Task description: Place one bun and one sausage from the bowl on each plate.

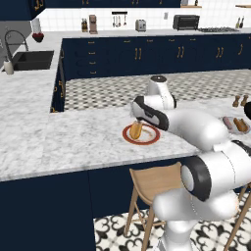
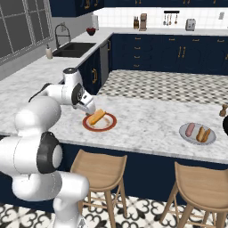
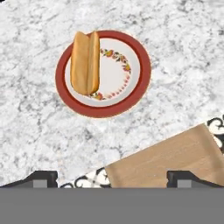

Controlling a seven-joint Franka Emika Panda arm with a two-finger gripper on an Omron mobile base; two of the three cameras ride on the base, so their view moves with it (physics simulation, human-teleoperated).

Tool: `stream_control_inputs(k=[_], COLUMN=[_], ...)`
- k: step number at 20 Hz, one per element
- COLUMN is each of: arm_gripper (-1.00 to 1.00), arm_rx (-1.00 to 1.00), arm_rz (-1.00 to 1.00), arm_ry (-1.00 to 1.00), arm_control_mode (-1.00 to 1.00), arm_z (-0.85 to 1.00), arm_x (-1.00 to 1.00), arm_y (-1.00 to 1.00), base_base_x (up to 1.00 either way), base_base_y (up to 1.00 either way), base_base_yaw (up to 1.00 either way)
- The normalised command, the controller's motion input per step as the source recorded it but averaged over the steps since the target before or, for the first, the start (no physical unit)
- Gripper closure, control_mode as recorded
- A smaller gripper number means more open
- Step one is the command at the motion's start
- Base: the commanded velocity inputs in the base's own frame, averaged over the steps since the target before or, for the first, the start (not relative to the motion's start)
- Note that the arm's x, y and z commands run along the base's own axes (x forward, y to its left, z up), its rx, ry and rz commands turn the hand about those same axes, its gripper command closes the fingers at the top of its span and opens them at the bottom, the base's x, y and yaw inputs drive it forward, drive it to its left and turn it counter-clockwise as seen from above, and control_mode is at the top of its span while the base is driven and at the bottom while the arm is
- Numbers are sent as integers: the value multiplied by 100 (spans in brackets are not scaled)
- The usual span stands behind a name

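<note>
A golden bun (image 3: 85, 62) lies on the left half of the white plate with a red-brown rim (image 3: 144, 72), near the counter's front edge. My gripper (image 3: 112, 178) hovers above this plate, open and holding nothing; its fingertips (image 3: 41, 177) stand wide apart. From the base cameras the same bun (image 2: 96, 116) and plate (image 2: 109, 126) lie just below the hand (image 2: 87, 104). Farther right, the grey plate (image 2: 197, 140) carries a pink sausage (image 2: 190, 129) and a bun (image 2: 204, 134). The black bowl (image 2: 225, 125) is cut by the right edge; its contents are hidden.
A wooden stool (image 3: 170, 159) stands below the counter edge in front of the plate, with a second stool (image 2: 202, 187) to the right. Brown shakers (image 1: 240, 101) stand behind the grey plate (image 1: 226, 128). A sink (image 2: 73, 49) is at the far left.
</note>
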Motion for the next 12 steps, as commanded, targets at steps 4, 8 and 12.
stream_control_inputs(k=[4,8,12], arm_gripper=[-100,-100,-100], arm_rx=[1,0,0], arm_rz=[0,0,0], arm_ry=[22,29,15], arm_control_mode=[-100,-100,100], arm_z=[75,35,3], arm_x=[-100,-100,-75], arm_y=[-28,-21,-3], base_base_x=[0,0,-25], base_base_y=[0,0,-8], base_base_yaw=[0,0,0])
